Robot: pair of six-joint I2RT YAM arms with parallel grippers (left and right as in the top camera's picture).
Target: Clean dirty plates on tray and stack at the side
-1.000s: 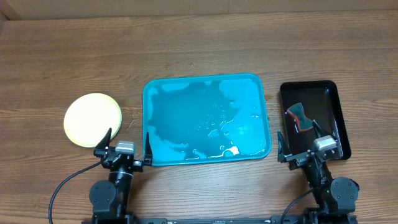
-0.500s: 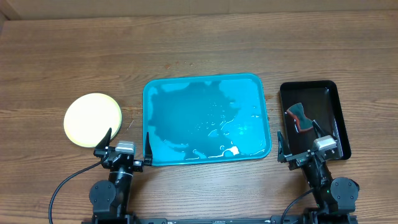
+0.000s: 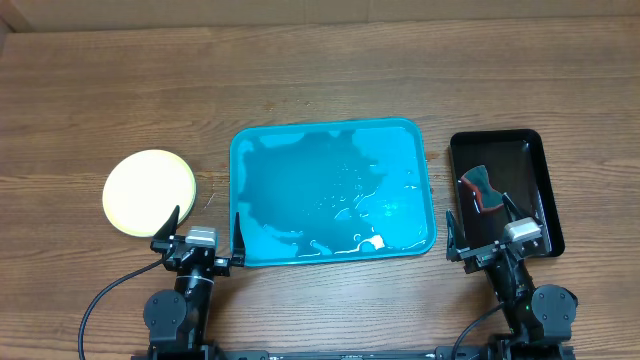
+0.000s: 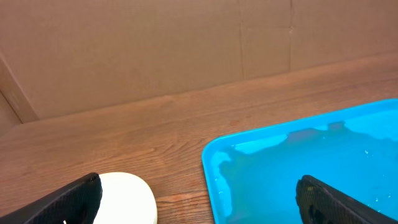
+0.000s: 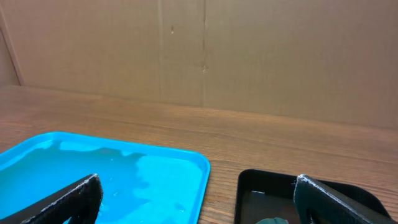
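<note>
Tray [image 3: 300, 160] sat mid-table [image 3: 320, 80], turquoise and wet, water pooled across its floor and no plate on it. Right of it, apart from its rim, lay a narrower black tray [image 3: 535, 160]. Over on the other side, the plates [image 3: 149, 192] rested on the table just left of the tray. A pale yellow one was on top, and I couldn't count what lay beneath. My left pincer [image 3: 205, 232] hung at the near edge, spread wide, one finger by the plates and the other at the tray's near-left corner, gripping nothing. My right pincer [image 3: 484, 228] was spread wide too, also empty, by the black tray's near end. Inside that black tray lay a dark grey-and-red tool [image 3: 483, 190]. A white speck [image 3: 372, 241] sat near the turquoise tray's front rim.
</note>
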